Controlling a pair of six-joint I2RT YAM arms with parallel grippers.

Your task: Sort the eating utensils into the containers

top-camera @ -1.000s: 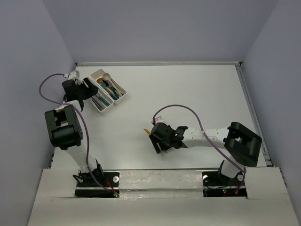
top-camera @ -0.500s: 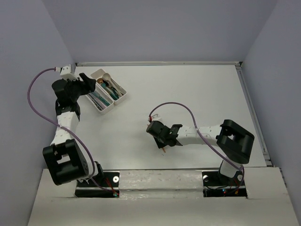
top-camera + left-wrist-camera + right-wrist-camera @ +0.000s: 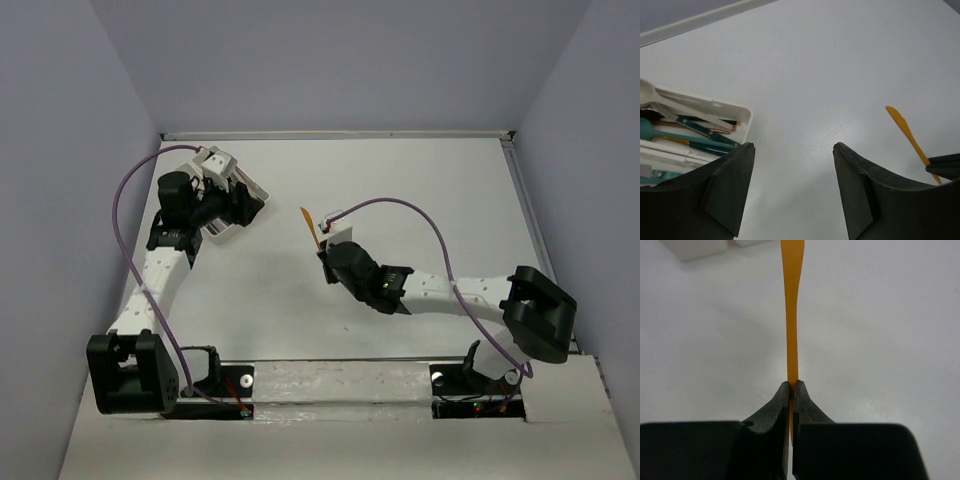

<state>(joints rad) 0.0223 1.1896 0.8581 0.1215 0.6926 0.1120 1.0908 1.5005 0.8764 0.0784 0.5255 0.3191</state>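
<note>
Orange plastic knife (image 3: 791, 315): your right jaws are pinching it by one end, and the rest of it sticks straight out ahead of them.
— Agreed. You have it over the middle of the white table (image 3: 430, 190), well apart from the two joined white plastic trays (image 3: 715, 106) at the far left.
— Your left jaws stand spread with nothing between them, right at those trays.
— In the trays you can see a cream spoon (image 3: 660, 97) and teal-handled knives (image 3: 700, 145) lying lengthwise.
</note>
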